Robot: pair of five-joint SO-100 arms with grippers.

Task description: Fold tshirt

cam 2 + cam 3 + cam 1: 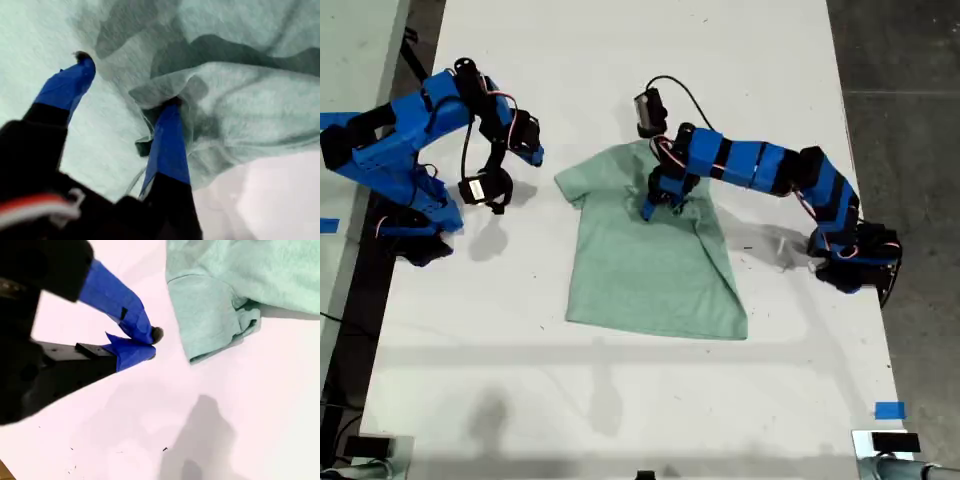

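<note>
The pale mint-green tshirt (640, 270) lies flat on the white table (620, 400), collar toward the far edge; its side at the exterior view's right is folded inward. My first gripper (660, 200) reaches in from the exterior view's right and rests on the upper chest. It is open (125, 85), and a raised fold of the tshirt (240, 115) drapes over one fingertip (170, 120). My second gripper (533, 153) hovers over bare table at the exterior view's left, shut and empty (150, 342), a short way from the sleeve (210, 315).
Blue tape (890, 410) marks the table near the exterior view's lower right. Dark floor (910, 80) runs past the table's edge on that side. Another pale surface (355, 50) stands at the exterior view's upper left. Both arm bases sit on the table's sides.
</note>
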